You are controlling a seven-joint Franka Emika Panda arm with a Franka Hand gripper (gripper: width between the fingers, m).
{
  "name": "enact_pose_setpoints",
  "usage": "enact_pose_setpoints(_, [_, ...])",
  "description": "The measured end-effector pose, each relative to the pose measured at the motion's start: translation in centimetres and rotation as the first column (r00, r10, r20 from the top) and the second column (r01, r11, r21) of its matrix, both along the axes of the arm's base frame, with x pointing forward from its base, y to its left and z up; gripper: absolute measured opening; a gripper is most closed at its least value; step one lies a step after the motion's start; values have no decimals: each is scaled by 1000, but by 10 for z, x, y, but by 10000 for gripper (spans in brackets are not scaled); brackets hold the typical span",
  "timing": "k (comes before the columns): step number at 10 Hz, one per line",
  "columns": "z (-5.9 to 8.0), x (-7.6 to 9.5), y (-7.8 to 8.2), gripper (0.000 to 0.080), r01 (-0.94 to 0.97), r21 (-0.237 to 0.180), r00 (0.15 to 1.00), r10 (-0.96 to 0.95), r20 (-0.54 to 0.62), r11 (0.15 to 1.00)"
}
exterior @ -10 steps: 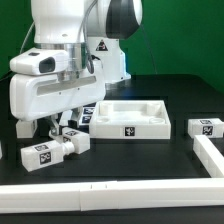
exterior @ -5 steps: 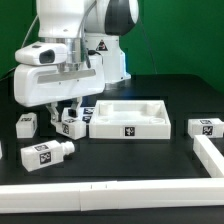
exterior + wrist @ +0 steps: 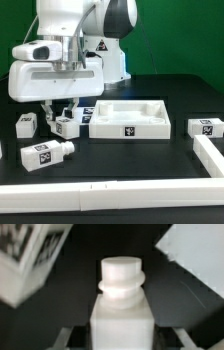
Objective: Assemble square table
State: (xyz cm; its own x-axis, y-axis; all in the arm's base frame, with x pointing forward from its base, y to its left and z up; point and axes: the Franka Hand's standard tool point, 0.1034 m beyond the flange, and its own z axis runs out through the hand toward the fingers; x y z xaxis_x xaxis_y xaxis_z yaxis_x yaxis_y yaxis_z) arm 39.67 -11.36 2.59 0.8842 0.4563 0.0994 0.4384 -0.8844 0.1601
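Observation:
The white square plate (image 3: 130,118) lies on the black table, its raised rim up. My gripper (image 3: 62,114) is shut on a short white leg (image 3: 68,126) and holds it just above the table by the plate's left edge in the exterior view. In the wrist view this leg (image 3: 122,297) points away from my gripper (image 3: 122,340) with its round peg foremost, and a finger (image 3: 64,335) shows at each side. A plate corner (image 3: 195,252) and a tagged leg (image 3: 30,258) lie beyond. Other legs rest at the left (image 3: 27,124), front left (image 3: 48,153) and right (image 3: 207,127).
A long white border rail (image 3: 110,190) runs along the front of the table and turns up the exterior view's right side (image 3: 208,150). The arm's white base (image 3: 105,55) stands behind the plate.
My gripper has moved over the table with the leg in it, away from the leg lying at the front left, and shifted slightly to the exterior view's left.

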Motion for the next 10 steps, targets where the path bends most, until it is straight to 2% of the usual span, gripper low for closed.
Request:
enact_pose_setpoints(1, [-3, -11, -1, 279, 181, 30, 984, -180, -12, 983])
enact_pose_setpoints(2, [-2, -13, -5, 279, 240, 44, 971, -239, -29, 970])
enact_pose_setpoints(3, [-3, -14, -8, 279, 262, 43, 965, -261, -16, 964])
enact_pose_setpoints(4, [-3, -10, 2, 279, 257, 50, 966, -256, -22, 965])
enact_pose_setpoints(6, [-3, -9, 5, 279, 250, 51, 968, -249, -26, 967])
enact_pose_setpoints(7, [-3, -9, 5, 344, 249, 51, 968, -248, -27, 967])
enact_pose_setpoints(8, [-4, -10, 6, 344, 269, 56, 963, -267, -36, 962])
enact_pose_setpoints(9, [-2, -11, 10, 528, 320, 77, 946, -315, -76, 944])
enact_pose_setpoints(10, [5, -10, 12, 619, 358, 93, 932, -349, -102, 929])
